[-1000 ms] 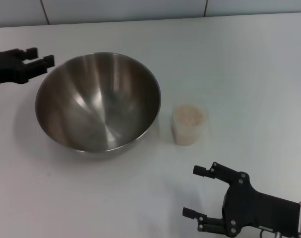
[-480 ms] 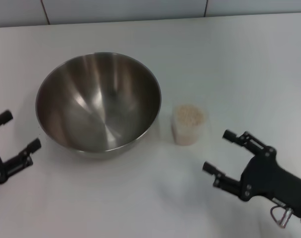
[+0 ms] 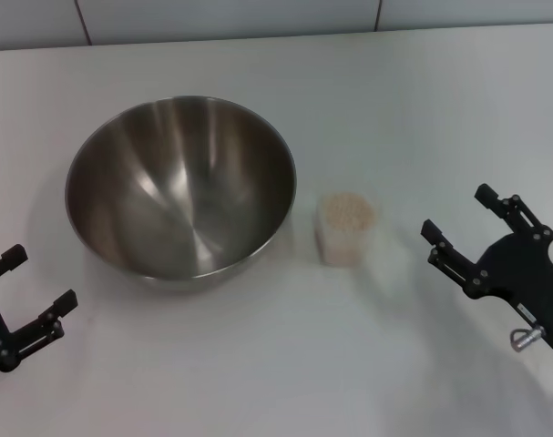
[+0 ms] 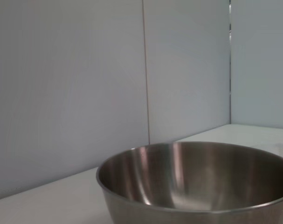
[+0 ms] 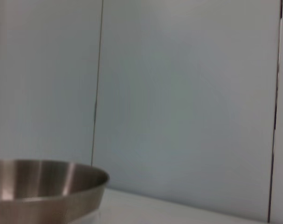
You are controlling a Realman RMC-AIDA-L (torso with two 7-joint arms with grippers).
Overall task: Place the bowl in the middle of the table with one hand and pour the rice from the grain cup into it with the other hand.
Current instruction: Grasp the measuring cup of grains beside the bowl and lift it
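The steel bowl (image 3: 180, 187) stands upright and empty on the white table (image 3: 258, 364), left of centre. It also shows in the left wrist view (image 4: 197, 182) and the right wrist view (image 5: 43, 186). The clear grain cup (image 3: 345, 228) stands just right of the bowl, full of rice (image 3: 347, 212). My right gripper (image 3: 460, 217) is open, to the right of the cup and apart from it. My left gripper (image 3: 41, 280) is open at the near left, apart from the bowl.
A pale panelled wall (image 3: 258, 18) runs along the table's far edge. Bare tabletop lies in front of the bowl and cup and at the far right.
My right gripper has moved from the near edge up and right, level with the cup. My left gripper has left the bowl's far-left rim and dropped to the near left.
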